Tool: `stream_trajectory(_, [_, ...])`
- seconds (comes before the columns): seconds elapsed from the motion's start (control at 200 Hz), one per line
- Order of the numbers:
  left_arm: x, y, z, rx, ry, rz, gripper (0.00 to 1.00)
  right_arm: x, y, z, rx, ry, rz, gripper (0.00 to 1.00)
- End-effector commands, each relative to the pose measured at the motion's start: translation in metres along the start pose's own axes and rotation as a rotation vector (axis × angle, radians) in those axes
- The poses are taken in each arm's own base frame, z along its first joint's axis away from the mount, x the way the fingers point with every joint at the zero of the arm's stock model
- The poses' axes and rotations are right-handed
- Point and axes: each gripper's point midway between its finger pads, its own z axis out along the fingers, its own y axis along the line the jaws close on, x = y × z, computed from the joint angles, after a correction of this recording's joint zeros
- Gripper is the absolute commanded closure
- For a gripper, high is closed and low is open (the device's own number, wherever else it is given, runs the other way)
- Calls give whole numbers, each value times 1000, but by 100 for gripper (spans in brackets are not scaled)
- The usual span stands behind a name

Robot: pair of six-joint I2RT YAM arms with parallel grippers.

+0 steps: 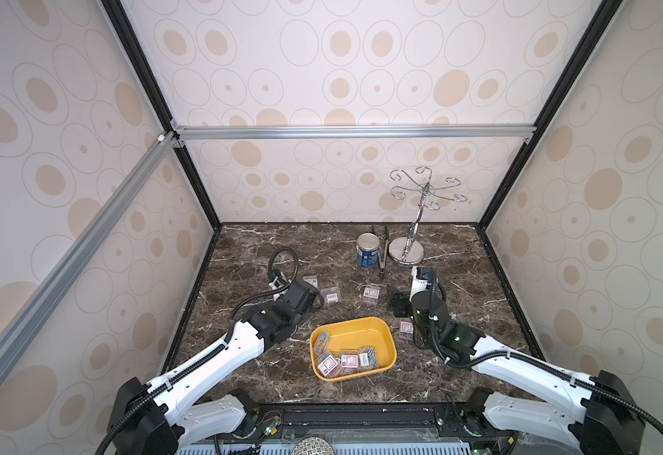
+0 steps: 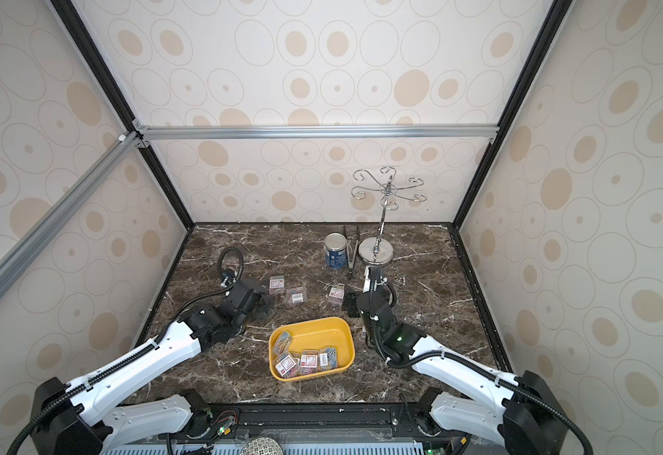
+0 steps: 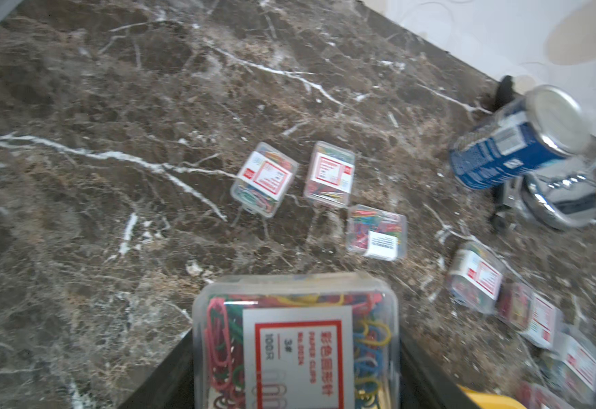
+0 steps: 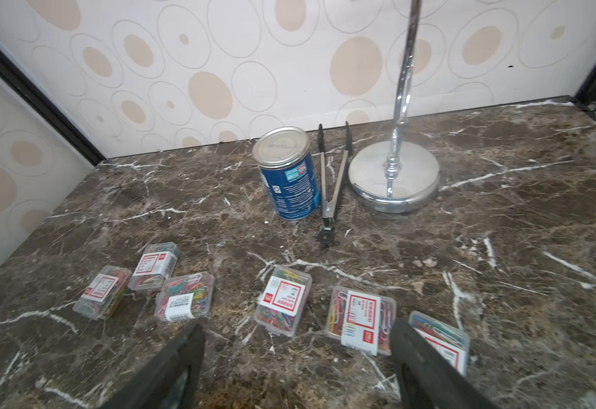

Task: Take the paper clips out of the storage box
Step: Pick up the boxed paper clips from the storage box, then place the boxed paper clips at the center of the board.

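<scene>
– Jaws first: what have they got?
– Left gripper [image 3: 294, 375] is clamped on one case [image 3: 294, 333], over the table's [image 1: 322, 244] left side. Right gripper [image 4: 296, 371] stands wide, nothing between its fingers [image 4: 176, 368].
– And the rest?
– Loose cases [image 4: 282, 301] lie mid-table; several cases [image 1: 347, 359] sit in the tray [image 1: 361, 337] near the front edge.
– Risk?
– Slick plastic, I'd say: the held one may slip, or land on its neighbours. The right fingers hang close enough to knock two aside.

White shells on the left arm [image 1: 243, 348] and right arm [image 1: 527, 370], black joints, ribbed black cables [image 1: 433, 295], green light [image 1: 456, 338] glowing.
</scene>
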Motion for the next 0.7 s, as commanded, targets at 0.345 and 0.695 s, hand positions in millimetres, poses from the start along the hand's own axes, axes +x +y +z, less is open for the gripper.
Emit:
stream_trajectory(0.345, [56,57,77,-109,210,-2,29,-38,103,53,-162,-144,-106,14])
stream_trajectory(0.695, [74,80,102,-157,264,-28,28,-51,150,109,-135,-222,-206,13])
